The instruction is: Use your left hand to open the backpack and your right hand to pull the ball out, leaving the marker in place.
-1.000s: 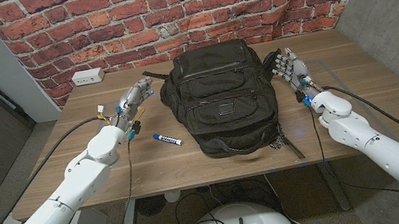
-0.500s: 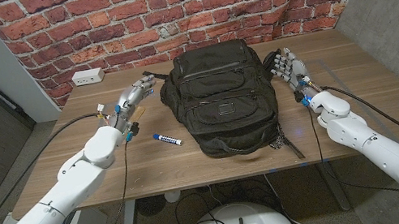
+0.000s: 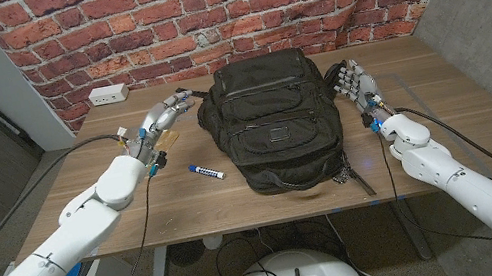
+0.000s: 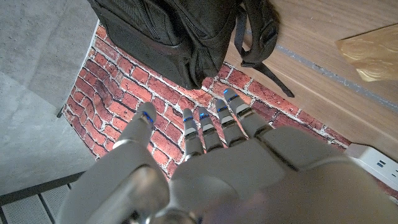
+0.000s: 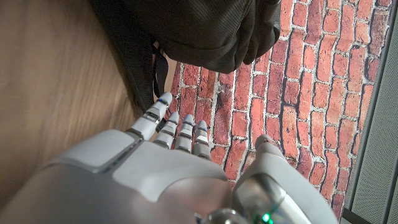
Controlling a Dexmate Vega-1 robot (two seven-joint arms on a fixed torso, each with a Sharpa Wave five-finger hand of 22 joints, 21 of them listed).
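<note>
A black backpack (image 3: 274, 121) lies zipped up in the middle of the wooden table, its top toward the brick wall. My left hand (image 3: 162, 119) hovers just left of the backpack's upper corner, fingers apart and reaching toward it, holding nothing. In the left wrist view the left hand (image 4: 205, 155) points at the backpack (image 4: 180, 34) and its straps. My right hand (image 3: 356, 84) stands to the backpack's right, fingers spread upward, empty. A blue and white marker (image 3: 205, 172) lies on the table left of the backpack. The ball is hidden.
A white power strip (image 3: 107, 95) sits at the table's far left edge by the brick wall. A backpack strap (image 3: 359, 175) trails toward the table's front edge on the right. Bare wood (image 3: 455, 111) stretches right of my right arm.
My left hand has edged a little farther toward the backpack's upper left corner. The right hand, backpack and marker have not moved.
</note>
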